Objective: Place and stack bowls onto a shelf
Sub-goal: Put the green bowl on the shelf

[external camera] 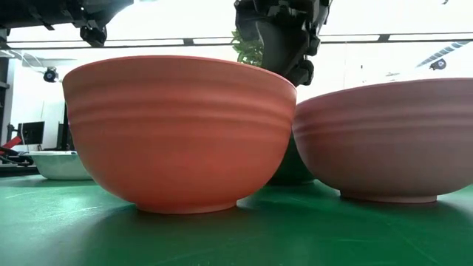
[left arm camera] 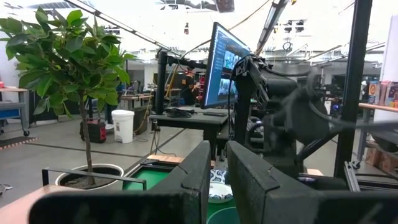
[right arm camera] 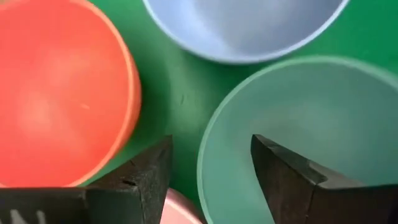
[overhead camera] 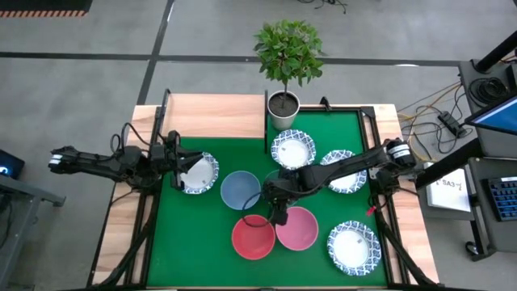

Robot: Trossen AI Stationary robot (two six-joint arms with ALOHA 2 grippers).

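Dark fingers of the right gripper (right arm camera: 211, 180) stand apart, straddling the near rim of the green bowl (right arm camera: 298, 137) at mid-mat; one finger hangs inside the bowl, the other outside over bare mat. Seen from above, that gripper (overhead camera: 277, 212) sits between the blue bowl (overhead camera: 240, 190), the red bowl (overhead camera: 254, 237) and the pink bowl (overhead camera: 296, 228), hiding most of the green one.

The green bowl is pale inside, smooth and matte, with a thin rounded lip. Just beside it lie the blue bowl (right arm camera: 242, 28) and the red bowl (right arm camera: 59, 93), neither touching it, and a sliver of pink shows by the outer finger. From table height the red bowl (external camera: 181, 133) shows faint turned ridges below its rim, with the pink bowl (external camera: 388, 140) close at its side.

At the mat's left edge the left gripper (overhead camera: 179, 166) hovers at the rim of a white patterned bowl (overhead camera: 199, 173); whether its fingers are parted cannot be told from above, though its wrist view shows a narrow gap between them. Three more patterned bowls lie on the right half (overhead camera: 293, 149) (overhead camera: 342, 170) (overhead camera: 353, 246).

The shelf (overhead camera: 214, 115) stands bare at the far left corner of the green mat (overhead camera: 194, 242), beside the potted plant (overhead camera: 287, 56). Writing on a sheet off the table's right side cannot be read.
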